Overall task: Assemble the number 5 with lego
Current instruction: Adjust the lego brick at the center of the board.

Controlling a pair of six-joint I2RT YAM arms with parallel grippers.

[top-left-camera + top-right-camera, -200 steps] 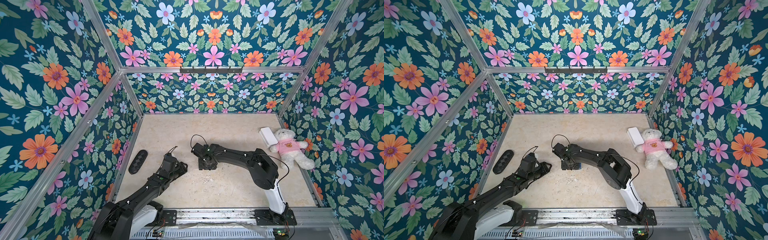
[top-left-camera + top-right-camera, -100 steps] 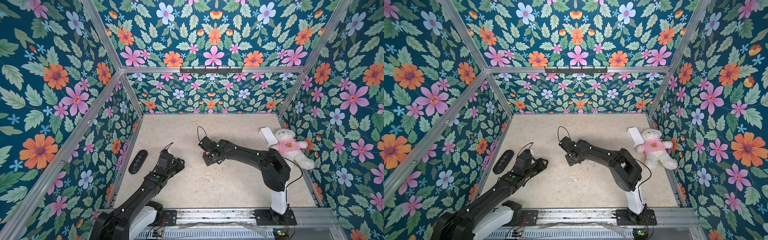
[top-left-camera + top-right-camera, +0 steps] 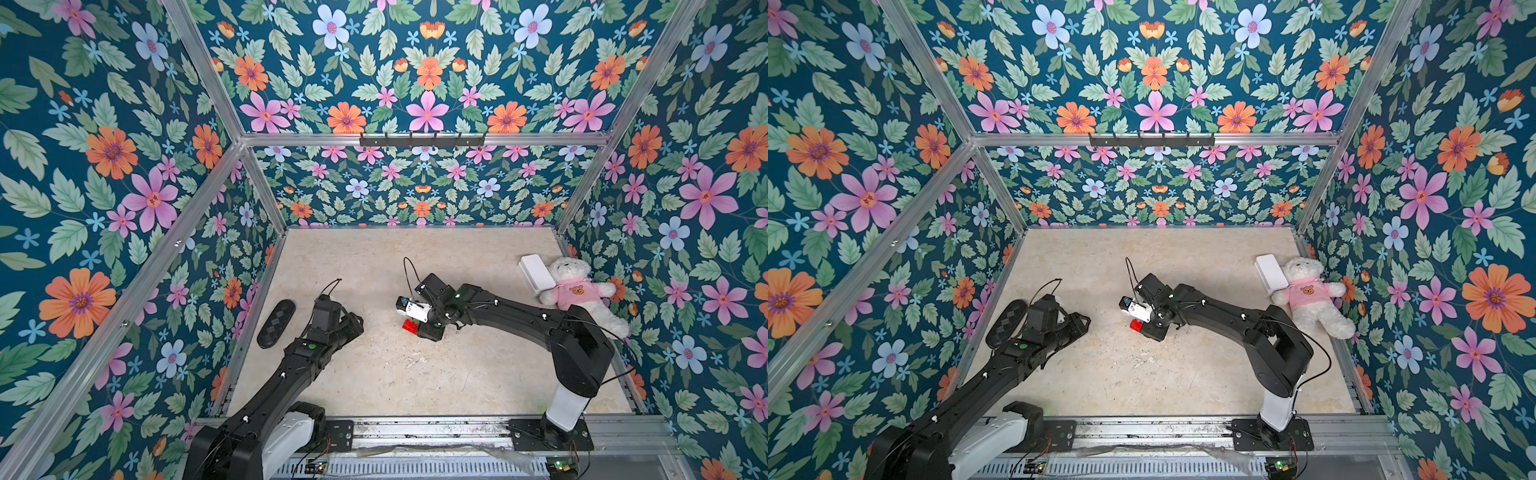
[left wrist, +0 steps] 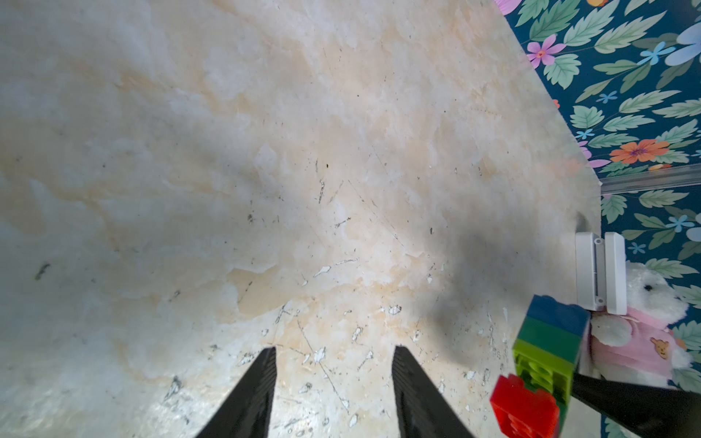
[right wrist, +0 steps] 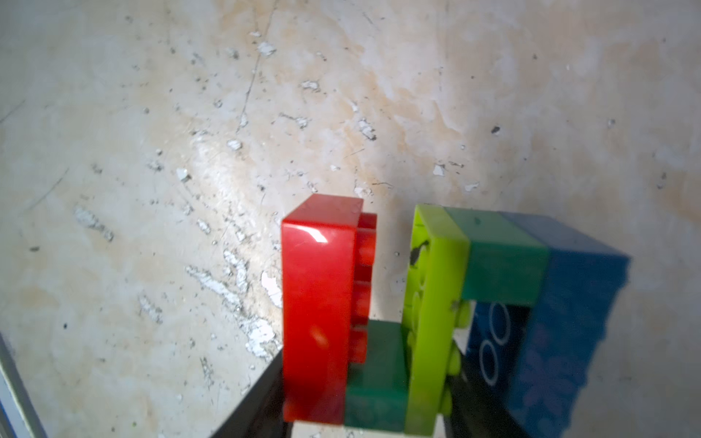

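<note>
The number 5 [image 5: 436, 303] looked all built, gripped tight in my right gripper [image 5: 371, 411] near the middle of the table [image 3: 415, 395].
My left gripper [image 4: 330, 352] was open and empty, so next I had to set it down softly and let go.

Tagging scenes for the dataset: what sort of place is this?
Probably a lab robot cell, not a home: left arm and right arm mounted on a base rail, aluminium frame carrying floral-print walls, teddy and lego 5 as props.

The left arm [image 3: 291, 374] stretches low and forward, the left gripper [image 4: 333, 348] parted and empty. The right arm [image 3: 511, 311] reaches inward, the right gripper [image 5: 370, 383] clamped on the number 5 [image 5: 318, 303].
</note>
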